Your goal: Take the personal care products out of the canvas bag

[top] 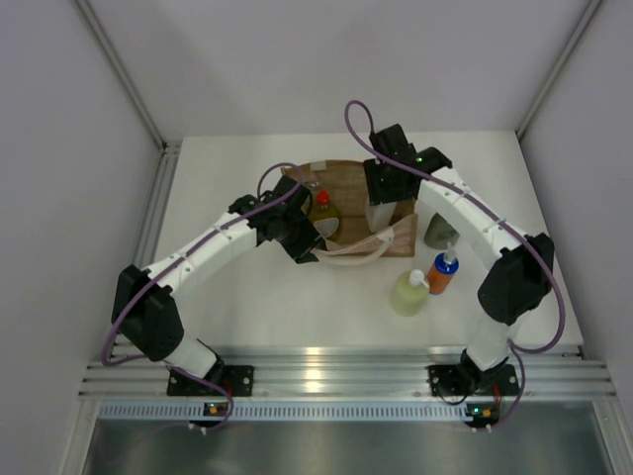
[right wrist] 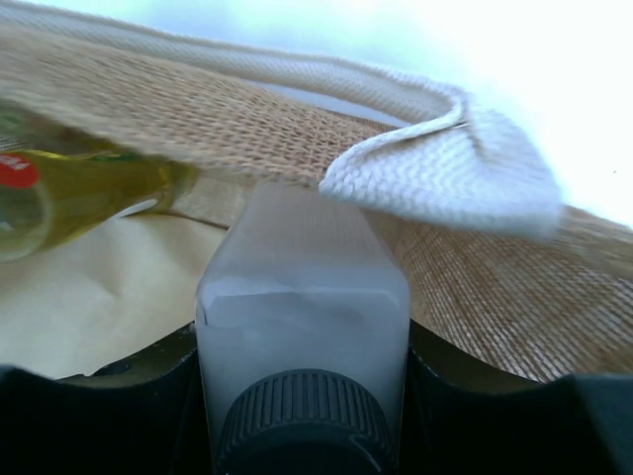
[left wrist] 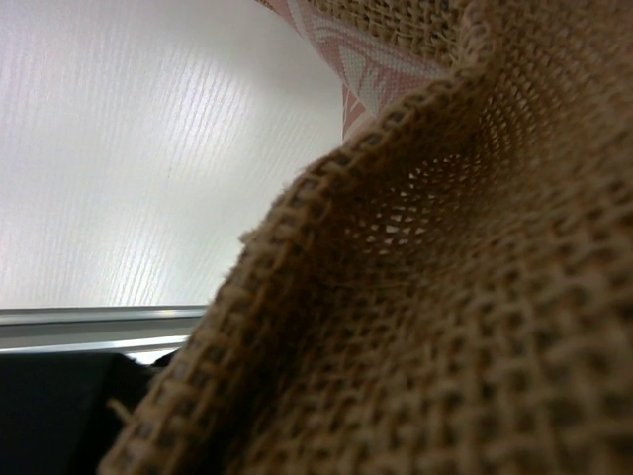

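Overhead, your right gripper (top: 380,206) reaches into the canvas bag (top: 346,181) at the middle of the table (top: 247,297), its jaws clamped on the white dark-capped bottle (right wrist: 302,317). In the right wrist view the black fingers (right wrist: 148,406) press against both sides of that bottle. Its dark cap is nearest the lens, and a cream tab (right wrist: 445,178) on the bag's rim sits just above it. The yellow red-capped bottle (top: 322,211) sits beside it, inside the bag.

Your left gripper (top: 303,245) is at the bag's left edge. Tan weave fills its wrist camera, so you cannot tell whether those jaws are apart or together.

Three products stand on the table outside the bag, on its right. The grey-green beige-pump bottle (top: 440,234) is just beside the bag's right side. Nearer the arm bases, the orange blue-capped bottle (top: 443,275) and the pale-green white-capped bottle (top: 408,294) stand close together. A cream looped handle (top: 361,249) droops over the near rim.
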`<state>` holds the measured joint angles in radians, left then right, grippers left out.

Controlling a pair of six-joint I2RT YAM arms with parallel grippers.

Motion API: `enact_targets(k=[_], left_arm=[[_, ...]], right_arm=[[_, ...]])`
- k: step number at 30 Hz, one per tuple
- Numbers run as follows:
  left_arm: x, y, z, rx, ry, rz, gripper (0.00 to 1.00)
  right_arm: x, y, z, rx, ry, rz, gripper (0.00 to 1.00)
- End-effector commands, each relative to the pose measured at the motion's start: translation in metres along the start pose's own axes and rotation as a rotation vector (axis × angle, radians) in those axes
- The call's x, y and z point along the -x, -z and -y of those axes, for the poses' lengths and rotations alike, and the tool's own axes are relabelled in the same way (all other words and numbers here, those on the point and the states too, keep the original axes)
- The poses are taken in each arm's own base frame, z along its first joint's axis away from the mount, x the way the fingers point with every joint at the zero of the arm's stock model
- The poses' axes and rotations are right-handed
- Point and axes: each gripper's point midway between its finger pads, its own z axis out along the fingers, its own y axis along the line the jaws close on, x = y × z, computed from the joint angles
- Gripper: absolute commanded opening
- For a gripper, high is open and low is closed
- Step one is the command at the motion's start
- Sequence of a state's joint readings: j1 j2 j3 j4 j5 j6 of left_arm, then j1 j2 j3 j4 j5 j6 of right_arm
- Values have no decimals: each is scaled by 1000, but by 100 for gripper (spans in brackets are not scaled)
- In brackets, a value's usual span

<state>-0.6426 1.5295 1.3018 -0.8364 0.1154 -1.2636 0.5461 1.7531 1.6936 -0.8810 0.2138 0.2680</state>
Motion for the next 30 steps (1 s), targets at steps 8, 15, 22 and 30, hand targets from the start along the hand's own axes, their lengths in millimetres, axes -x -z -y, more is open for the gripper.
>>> enact_targets(k=[8, 15, 22, 30], left_arm=[[-2, 11, 17, -55, 5, -7, 57], [-3, 10, 16, -50, 5, -12, 72], [-3, 8, 16, -48, 5, -14, 78], [-2, 9, 17, -50, -2, -7, 82]], right_arm=[[70, 104, -1, 70, -2, 212, 0], [72, 150, -4, 119, -11, 246, 0], [80, 210, 7, 160, -87, 359, 0], [84, 271, 60, 110, -234, 518, 0]])
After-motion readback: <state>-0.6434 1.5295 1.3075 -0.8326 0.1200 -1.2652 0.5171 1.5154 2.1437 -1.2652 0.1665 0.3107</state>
